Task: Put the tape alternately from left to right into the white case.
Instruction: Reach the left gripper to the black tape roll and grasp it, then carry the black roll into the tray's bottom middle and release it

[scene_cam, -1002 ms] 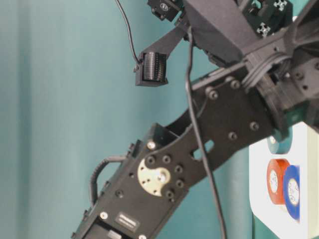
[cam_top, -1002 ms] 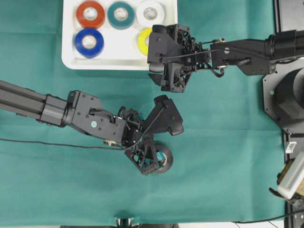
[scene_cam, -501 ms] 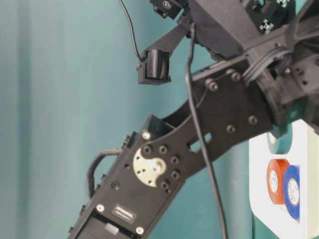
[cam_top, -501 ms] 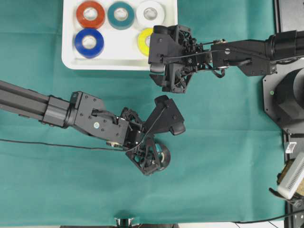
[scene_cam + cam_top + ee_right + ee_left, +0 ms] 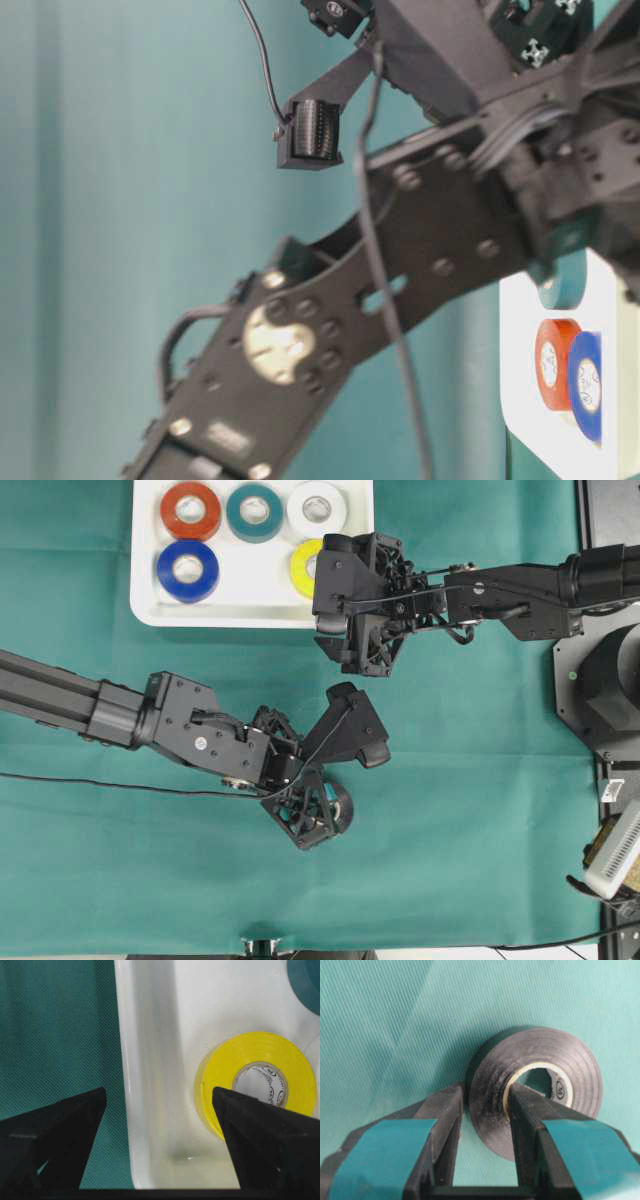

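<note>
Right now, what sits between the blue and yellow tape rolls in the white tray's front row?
Nothing: overhead view shows bare tray floor between the blue tape roll and the yellow tape roll in the shallow white plastic tray.

Light is bright, even and diffuse, seemingly from above, and the green cloth (image 5: 480, 810) shows only a soft, short shadow just under the left gripper (image 5: 318, 816). In the table-level view the left arm (image 5: 330, 330) is smeared with motion blur, its screws and cable doubled, while the background stays sharp. The left wrist view is sharp on the black tape (image 5: 535, 1087) between the fingers. In the right wrist view the white case (image 5: 150, 1085) glares, slightly washed out, with the dark fingertips (image 5: 65, 1125) silhouetted.
</note>
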